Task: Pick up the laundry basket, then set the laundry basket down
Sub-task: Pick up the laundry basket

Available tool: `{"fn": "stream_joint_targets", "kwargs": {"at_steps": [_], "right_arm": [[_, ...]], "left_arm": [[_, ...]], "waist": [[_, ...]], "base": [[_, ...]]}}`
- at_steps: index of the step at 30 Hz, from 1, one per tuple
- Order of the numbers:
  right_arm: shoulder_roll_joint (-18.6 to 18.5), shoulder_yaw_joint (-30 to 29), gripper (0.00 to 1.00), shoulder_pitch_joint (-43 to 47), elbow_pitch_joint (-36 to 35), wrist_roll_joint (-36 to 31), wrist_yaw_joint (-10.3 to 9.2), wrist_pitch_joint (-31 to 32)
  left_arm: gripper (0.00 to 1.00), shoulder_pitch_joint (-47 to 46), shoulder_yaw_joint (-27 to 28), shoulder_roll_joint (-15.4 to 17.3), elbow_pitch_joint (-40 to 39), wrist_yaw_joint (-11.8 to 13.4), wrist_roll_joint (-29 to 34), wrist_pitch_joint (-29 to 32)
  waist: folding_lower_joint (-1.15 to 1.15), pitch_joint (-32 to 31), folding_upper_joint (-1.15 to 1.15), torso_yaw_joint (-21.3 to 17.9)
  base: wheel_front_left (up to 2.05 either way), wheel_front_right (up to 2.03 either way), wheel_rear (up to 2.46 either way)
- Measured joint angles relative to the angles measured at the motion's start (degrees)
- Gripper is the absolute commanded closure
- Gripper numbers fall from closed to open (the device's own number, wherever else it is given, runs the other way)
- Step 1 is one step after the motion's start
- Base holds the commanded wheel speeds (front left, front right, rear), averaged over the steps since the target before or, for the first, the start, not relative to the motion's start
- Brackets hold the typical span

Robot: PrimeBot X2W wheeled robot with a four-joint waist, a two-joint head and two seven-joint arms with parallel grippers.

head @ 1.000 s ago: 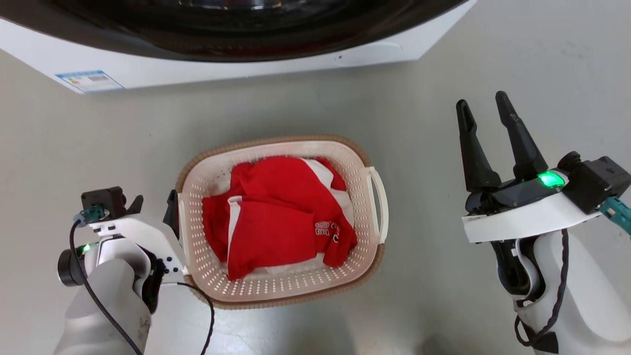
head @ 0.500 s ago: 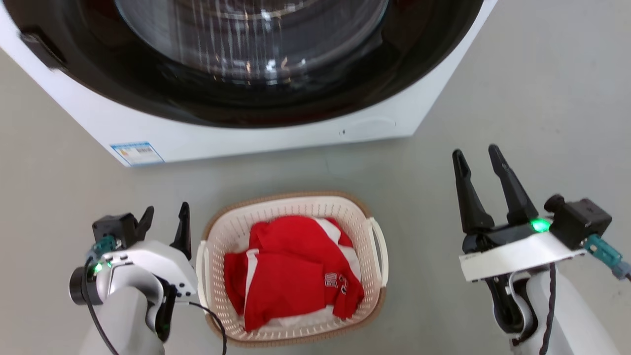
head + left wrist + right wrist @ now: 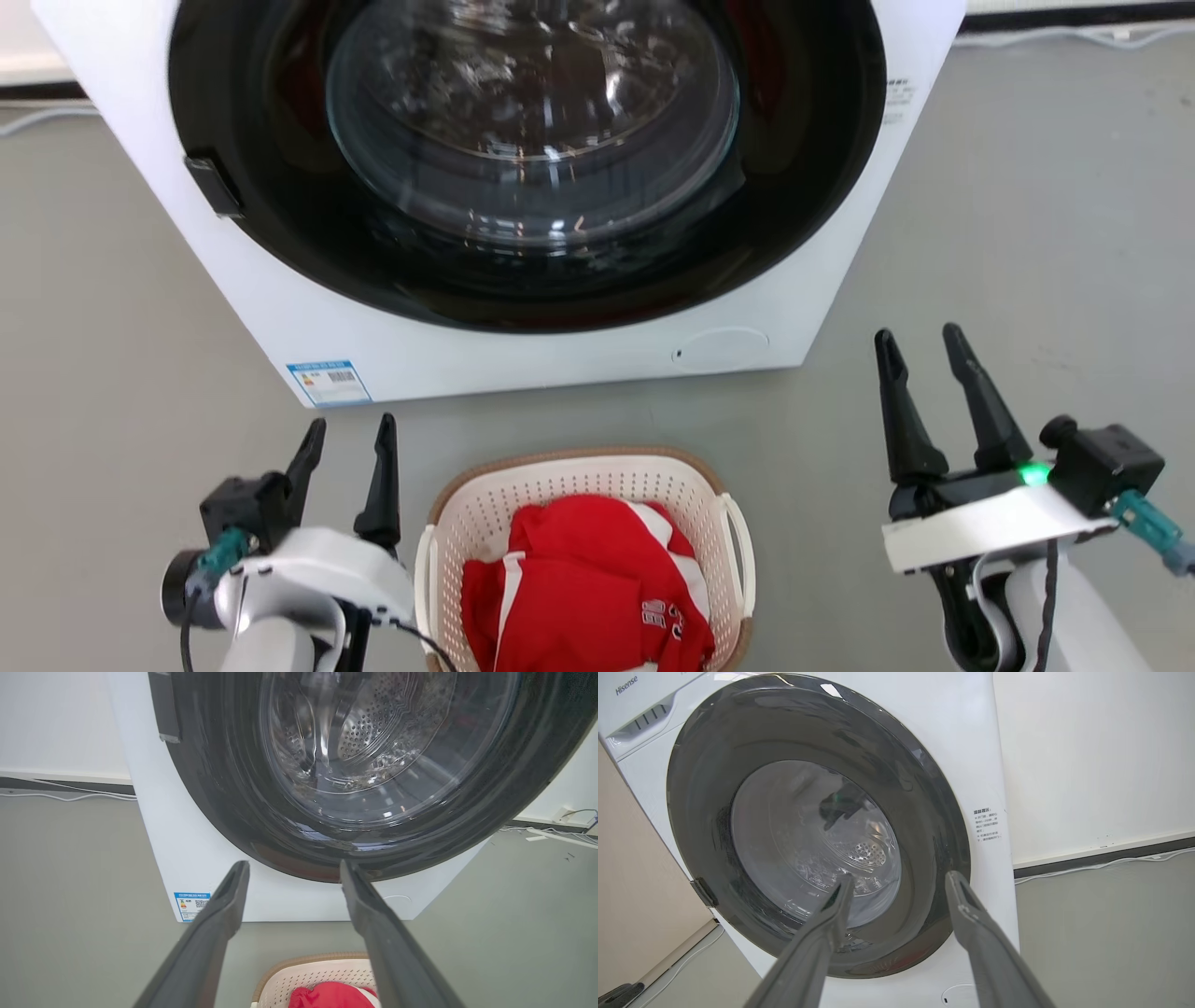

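Head view: basket beside left hand

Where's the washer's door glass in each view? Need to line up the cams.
Head view: door glass at top centre, beyond the laundry basket.
Left wrist view: door glass at upper centre-right, above the open left gripper.
Right wrist view: door glass left of centre, beyond the open right gripper.
Shared landmark: the dark block on the door ring's left edge.
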Motion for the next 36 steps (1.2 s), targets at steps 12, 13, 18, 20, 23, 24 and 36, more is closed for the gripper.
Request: {"fn": "stream_joint_targets", "kwargs": {"at_steps": [12,13,18,20,23,24,36], "right_arm": [[0.02,-1.71,0.00,4.07,-0.69,-1.59,-0.01,0.01],[-0.14,-1.74,0.00,4.14,-1.01,-1.90,-0.01,0.01],[-0.27,-2.64,0.00,6.16,-1.33,-2.74,-0.01,0.01],[-0.31,-3.00,0.00,6.31,-1.32,-2.88,-0.01,0.00],[-0.47,-3.37,0.00,6.32,-1.44,-2.98,-0.01,0.00],[-0.46,-3.38,0.00,6.33,-1.46,-3.10,0.00,0.01],[-0.45,-3.60,0.00,6.41,-1.78,-3.48,0.00,0.01]], "left_arm": [[0.00,9.05,-1.58,-0.91,-15.66,4.17,-0.19,-0.02],[0.00,9.65,-1.87,-0.91,-16.47,4.54,-0.19,-0.02],[0.00,11.90,-2.99,-0.92,-19.01,5.57,-0.20,-0.03],[0.00,12.07,-3.01,-0.91,-19.27,5.63,-0.20,-0.03],[0.00,12.77,-2.98,-0.87,-20.37,6.05,-0.22,-0.04],[0.00,12.94,-2.98,-0.88,-20.42,6.06,-0.22,-0.04],[0.00,13.02,-2.96,-0.88,-20.45,6.05,-1.13,-0.04]], "waist": [[0.00,-5.10,0.00,0.64],[0.00,-5.27,0.00,0.68],[0.00,-6.05,0.00,0.65],[0.00,-6.18,0.00,0.66],[0.00,-6.46,0.00,0.59],[0.00,-6.56,0.00,0.53],[0.00,-6.37,0.00,0.19]], "base": [[0.00,0.00,0.00],[0.00,0.00,0.00],[0.00,0.00,0.00],[0.00,0.00,0.00],[0.00,0.00,0.00],[0.00,0.00,0.00],[0.00,0.00,0.00]]}}
